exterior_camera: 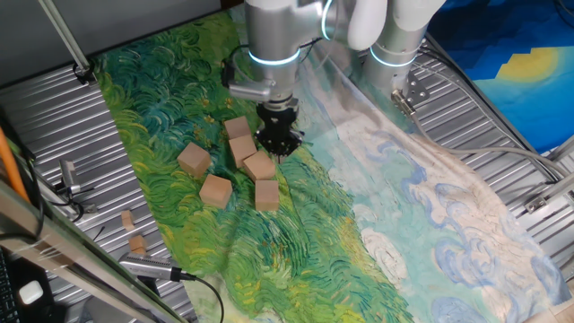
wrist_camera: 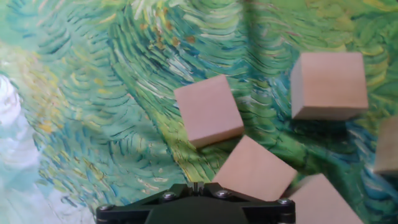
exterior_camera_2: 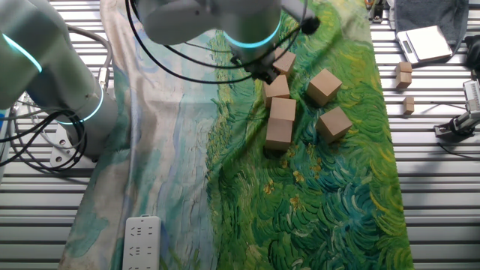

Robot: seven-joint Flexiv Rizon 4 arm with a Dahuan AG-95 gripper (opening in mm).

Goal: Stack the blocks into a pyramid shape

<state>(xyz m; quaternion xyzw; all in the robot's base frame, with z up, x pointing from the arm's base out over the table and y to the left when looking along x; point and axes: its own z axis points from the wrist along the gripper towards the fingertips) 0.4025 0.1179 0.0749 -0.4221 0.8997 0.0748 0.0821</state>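
The surface is being shown as ribbed metal slats, and it is being covered down the middle by a painted cloth in green, pale-blue and cream swirls. Six wooden blocks are being carried on the green part of the cloth, clustered beside and just below the gripper: one beside it, one and one touching close under it, one beyond those, and two, and, lying further apart from it. Two small tan wooden bits are being carried on the bare slats, well apart from the gripper. A white power strip is being seen lying on the pale end of the cloth, far from the gripper.
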